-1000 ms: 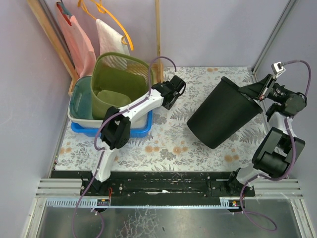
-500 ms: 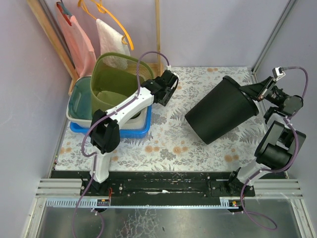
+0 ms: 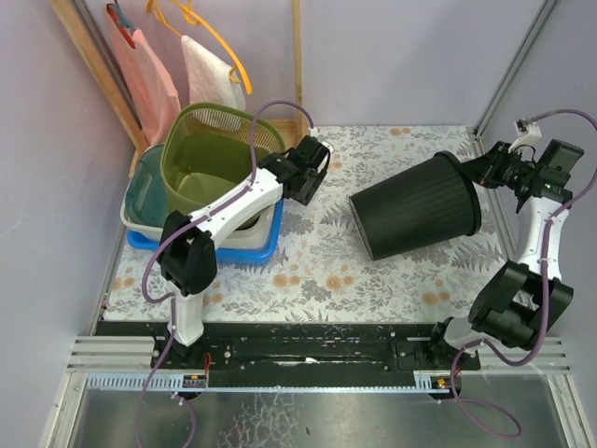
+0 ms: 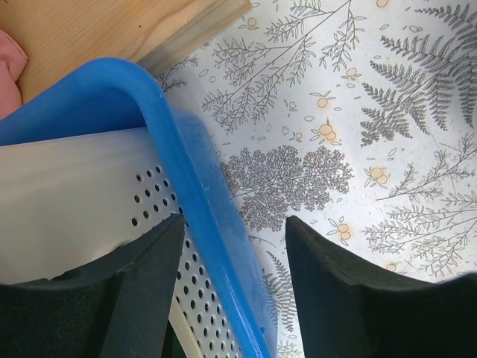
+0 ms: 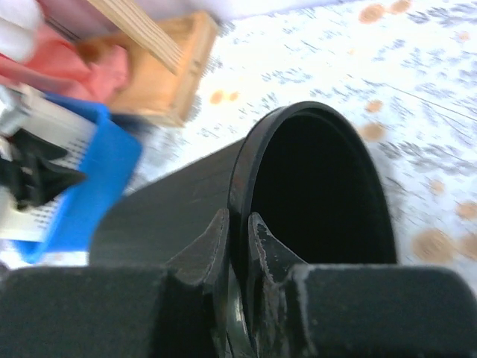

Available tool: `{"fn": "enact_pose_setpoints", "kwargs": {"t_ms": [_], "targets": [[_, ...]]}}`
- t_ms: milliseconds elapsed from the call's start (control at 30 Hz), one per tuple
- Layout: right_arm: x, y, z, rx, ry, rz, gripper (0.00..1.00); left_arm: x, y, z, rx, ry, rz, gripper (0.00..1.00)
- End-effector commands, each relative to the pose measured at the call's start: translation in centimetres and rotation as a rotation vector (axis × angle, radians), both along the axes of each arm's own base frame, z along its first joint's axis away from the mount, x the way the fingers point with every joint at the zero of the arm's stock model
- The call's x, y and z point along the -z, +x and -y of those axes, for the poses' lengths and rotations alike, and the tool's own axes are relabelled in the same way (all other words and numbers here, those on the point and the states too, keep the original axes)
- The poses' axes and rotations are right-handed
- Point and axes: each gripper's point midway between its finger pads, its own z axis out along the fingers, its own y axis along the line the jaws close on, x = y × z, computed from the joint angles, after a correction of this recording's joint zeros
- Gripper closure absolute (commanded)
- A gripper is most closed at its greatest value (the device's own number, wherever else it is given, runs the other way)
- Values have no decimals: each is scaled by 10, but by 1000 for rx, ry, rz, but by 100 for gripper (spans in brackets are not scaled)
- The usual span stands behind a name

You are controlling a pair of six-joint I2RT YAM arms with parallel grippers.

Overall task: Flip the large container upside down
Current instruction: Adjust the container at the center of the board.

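The large container (image 3: 415, 217) is a black ribbed bin, tipped over with its mouth facing right and its base toward the table's middle. My right gripper (image 3: 485, 173) is shut on its rim at the upper right. In the right wrist view one finger sits outside the wall and one inside the dark mouth, pinching the container's rim (image 5: 313, 112) at my right gripper (image 5: 238, 224). My left gripper (image 3: 312, 173) stands open by the stacked tubs. In the left wrist view my left gripper (image 4: 235, 231) straddles the blue tray's rim (image 4: 186, 179) without closing on it.
An olive green basket (image 3: 210, 163) sits in a white perforated tub (image 4: 82, 186) on a blue tray (image 3: 252, 250), with a teal tub (image 3: 149, 191) at far left. Wooden slats, hangers and pink cloths (image 3: 140, 65) stand behind. A wooden box (image 5: 160, 74) lies at the back.
The right gripper has swung down and right with the rim, laying the black container flatter on its side. The left gripper has drawn back toward the blue tray's corner.
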Motion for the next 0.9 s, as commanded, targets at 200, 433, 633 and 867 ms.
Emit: {"fn": "enact_pose_setpoints", "kwargs": {"t_ms": [200,433,633,867], "targets": [[72,-47,22,23,-534,-263,100,-2,-28,10,35,-109,-81,43],[76,-48,31,60,-624,-307,99,-20,-60,26,118,-249,-96,34],[71,-53,29,28,-652,-336,79,-34,-75,21,146,-294,-62,31],[64,-56,28,7,-679,-333,59,-11,-92,31,186,-330,-154,28]]}}
